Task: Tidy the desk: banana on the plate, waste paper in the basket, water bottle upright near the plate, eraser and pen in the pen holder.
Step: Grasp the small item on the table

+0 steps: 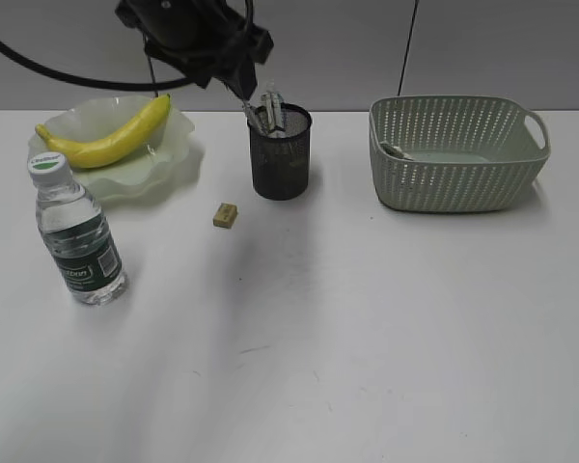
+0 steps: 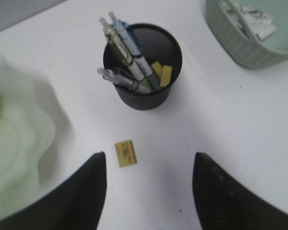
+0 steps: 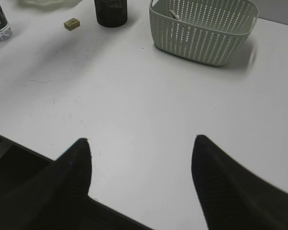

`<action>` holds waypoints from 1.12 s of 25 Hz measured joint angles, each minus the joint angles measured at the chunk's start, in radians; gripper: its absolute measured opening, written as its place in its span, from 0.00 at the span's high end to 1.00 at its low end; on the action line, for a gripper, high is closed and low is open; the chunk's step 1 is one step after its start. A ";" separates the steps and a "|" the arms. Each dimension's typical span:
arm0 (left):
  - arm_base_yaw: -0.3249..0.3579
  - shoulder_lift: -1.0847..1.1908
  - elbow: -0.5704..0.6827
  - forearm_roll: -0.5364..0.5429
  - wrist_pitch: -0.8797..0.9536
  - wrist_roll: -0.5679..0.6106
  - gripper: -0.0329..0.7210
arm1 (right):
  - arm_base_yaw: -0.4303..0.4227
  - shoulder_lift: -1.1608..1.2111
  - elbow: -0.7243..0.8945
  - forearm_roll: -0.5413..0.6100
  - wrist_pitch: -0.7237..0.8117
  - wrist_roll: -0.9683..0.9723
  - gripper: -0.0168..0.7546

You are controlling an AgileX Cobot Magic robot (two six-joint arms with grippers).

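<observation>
1. Holding three pens (image 2: 127,62) and two yellow erasers (image 2: 162,73), the pen holder (image 1: 281,154) stands on the desk (image 1: 367,318).
2. Banana (image 1: 111,140) lies in the plate (image 1: 169,164); waste paper (image 2: 253,17) in the basket (image 1: 458,154).
3. Water bottle (image 1: 77,236) upright; one eraser (image 1: 226,215) loose.
4. Left pincer (image 2: 149,191) and right pincer (image 3: 141,177) spread, empty.

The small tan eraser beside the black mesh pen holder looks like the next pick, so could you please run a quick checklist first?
1. Small tan eraser lying free on the white desk: ok.
2. Left gripper open, empty, over it: ok.
3. Black mesh pen holder upright, with room: ok.
4. Yellow banana on ruffled green plate: ok.
5. Clear water bottle upright: ok.
6. Right gripper away, open: ok.
</observation>
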 joint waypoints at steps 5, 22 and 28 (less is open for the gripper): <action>0.000 0.163 -0.088 0.007 0.117 -0.051 0.36 | 0.000 0.000 0.000 0.000 0.000 0.000 0.31; 0.006 0.401 -0.147 0.081 0.088 -0.082 0.36 | 0.000 0.000 0.000 0.000 0.000 0.000 0.31; 0.014 0.426 -0.147 0.085 0.072 -0.082 0.36 | 0.000 0.000 0.000 0.000 0.000 0.000 0.31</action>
